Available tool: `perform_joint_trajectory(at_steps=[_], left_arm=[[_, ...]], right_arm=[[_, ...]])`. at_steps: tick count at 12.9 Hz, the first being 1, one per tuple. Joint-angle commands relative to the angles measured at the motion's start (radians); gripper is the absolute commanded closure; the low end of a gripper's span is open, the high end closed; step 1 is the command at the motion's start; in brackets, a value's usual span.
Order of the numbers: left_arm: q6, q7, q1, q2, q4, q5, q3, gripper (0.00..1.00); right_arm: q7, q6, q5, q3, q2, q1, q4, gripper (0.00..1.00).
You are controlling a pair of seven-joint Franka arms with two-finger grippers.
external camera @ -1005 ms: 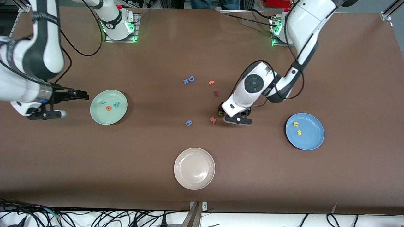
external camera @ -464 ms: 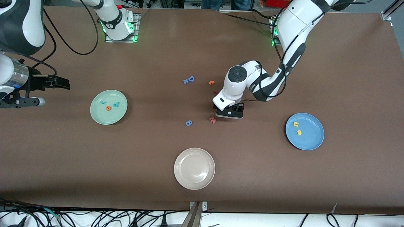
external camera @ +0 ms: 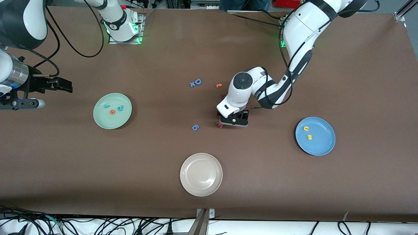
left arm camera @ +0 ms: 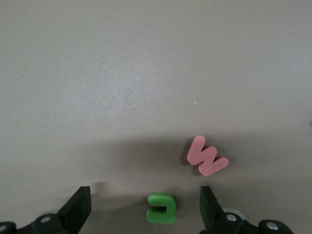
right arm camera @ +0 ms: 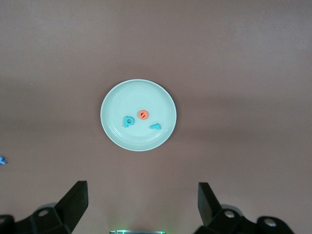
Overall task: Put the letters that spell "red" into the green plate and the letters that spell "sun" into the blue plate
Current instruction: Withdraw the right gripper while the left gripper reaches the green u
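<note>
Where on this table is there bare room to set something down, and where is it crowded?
Free: the beige plate is empty, and bare table lies between it and the blue plate, and between it and the green plate. Crowded: mid-table, where the left gripper hangs, fingers open, over the green letter beside the pink w. The right gripper waits.

Green plate (right arm camera: 138, 115) sits on brown tabletop (right arm camera: 243, 58), w/ teal d (right arm camera: 128, 121), orange e (right arm camera: 143, 114) & teal r (right arm camera: 155, 126) inside, e btwn the two teal ones. Right hand (right arm camera: 141, 207) fingers (right arm camera: 73, 202) spread wide, nothing btwn them. Small blue bit (right arm camera: 2, 160) at frame edge, can't ID.
</note>
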Motion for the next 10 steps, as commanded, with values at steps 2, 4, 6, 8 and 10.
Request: perform_joint_trajectory(at_steps=[2,4,6,8,10], left_arm=[[-0.019,0.019,-0.018,0.013,0.020,0.033,0.011,0.03],[-0.046,0.023,-0.030,0.013,0.020,0.033,0.011,0.04],[-0.065,0.040,-0.032,0.013,0.022,0.033,0.011,0.06],[-0.066,0.042,-0.032,0.013,0.023,0.033,0.011,0.08],[-0.068,0.059,-0.032,0.013,0.025,0.031,0.011,0.10]], right_arm=[[0.014,0.031,0.011,-0.005,0.011,0.003,0.030,0.00],[0.011,0.039,0.034,-0.007,0.011,0.000,0.031,0.00],[0.016,0.044,0.035,0.000,0.014,0.003,0.040,0.00],[0.011,0.079,0.032,0.001,0.008,-0.001,0.040,0.00],[0.005,0.152,0.023,0.074,-0.021,-0.065,0.040,0.00]])
